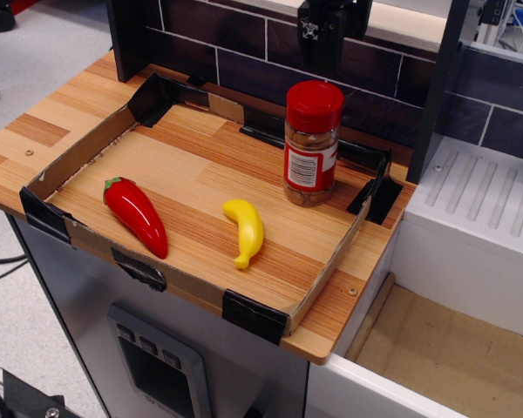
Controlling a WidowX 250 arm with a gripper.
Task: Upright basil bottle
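Note:
The basil bottle (312, 144) stands upright on its base in the back right part of the shallow cardboard tray (87, 150). It is a clear jar with brownish contents, a red cap and a red-and-white label. My gripper (321, 52) is dark and hangs above and just behind the bottle's cap, at the top edge of the view. It is clear of the bottle and holds nothing. Its fingers are partly cut off by the frame.
A red toy chili pepper (136, 215) lies at the tray's front left and a yellow toy banana (244, 231) at its front middle. A dark tiled wall (244, 65) stands behind the tray. A white drainer (475, 218) sits to the right.

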